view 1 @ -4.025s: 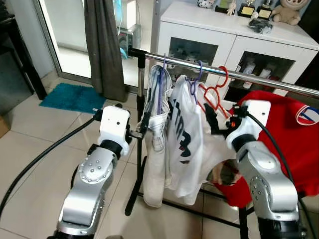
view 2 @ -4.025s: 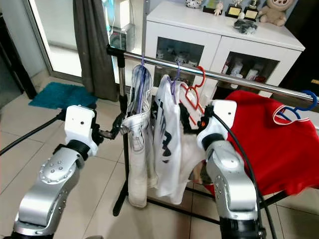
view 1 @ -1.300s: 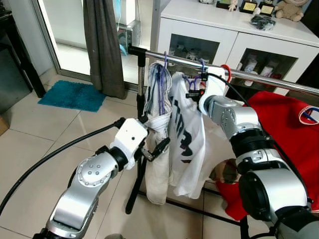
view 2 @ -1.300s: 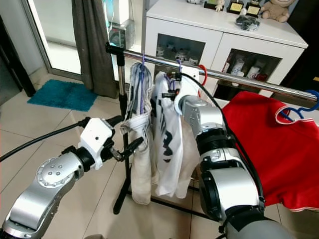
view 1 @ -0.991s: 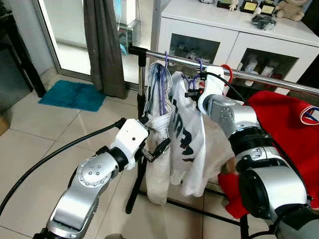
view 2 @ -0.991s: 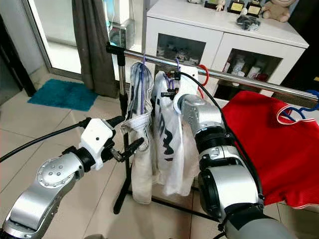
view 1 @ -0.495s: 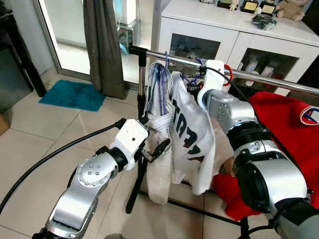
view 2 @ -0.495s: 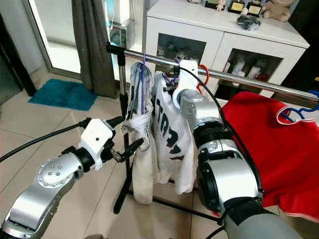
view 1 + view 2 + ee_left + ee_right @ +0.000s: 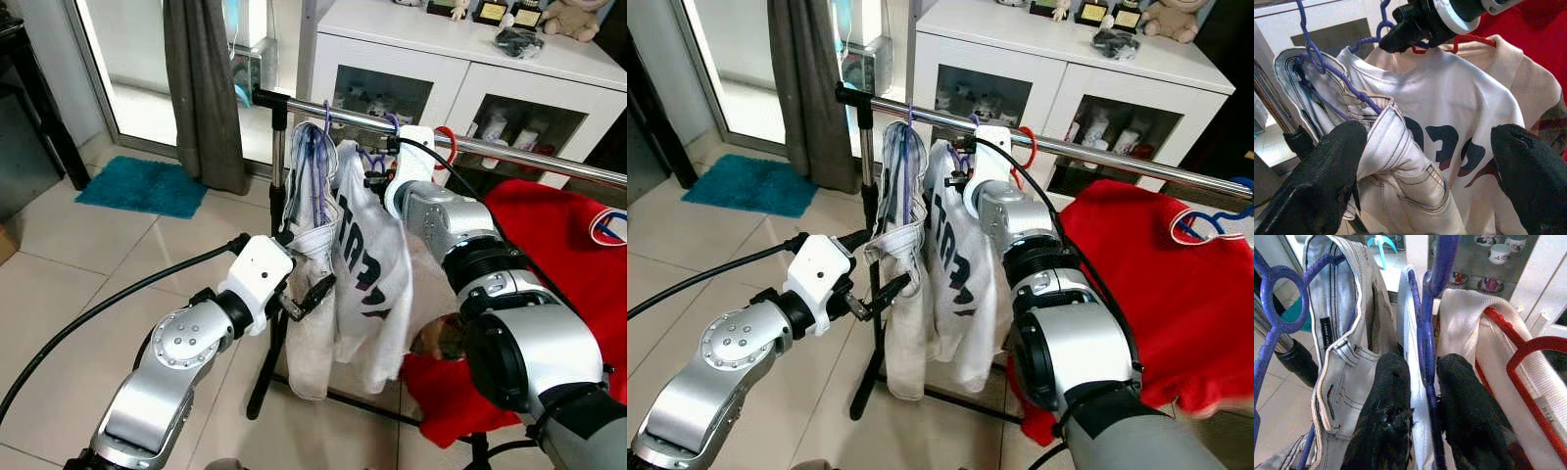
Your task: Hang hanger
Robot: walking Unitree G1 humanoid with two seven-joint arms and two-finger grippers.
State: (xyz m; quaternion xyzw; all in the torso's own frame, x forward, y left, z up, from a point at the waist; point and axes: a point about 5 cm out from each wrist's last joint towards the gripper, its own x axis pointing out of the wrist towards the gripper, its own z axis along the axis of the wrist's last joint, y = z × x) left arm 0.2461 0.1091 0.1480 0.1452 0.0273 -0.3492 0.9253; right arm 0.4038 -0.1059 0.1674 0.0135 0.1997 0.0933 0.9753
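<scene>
Gripping: thin purple plastic hanger is pinched by right gripper, fingers closed round it.
Rail: shiny metal clothes rail carries the hanger's hook.
Left gripper: held wide apart, pale jeans touched.

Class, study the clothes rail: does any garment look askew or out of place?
Yes. The red shirt hangs spread out at the right end of the rail, but the white printed T-shirt hangs slightly skewed while the right tool grips its purple hanger.
</scene>
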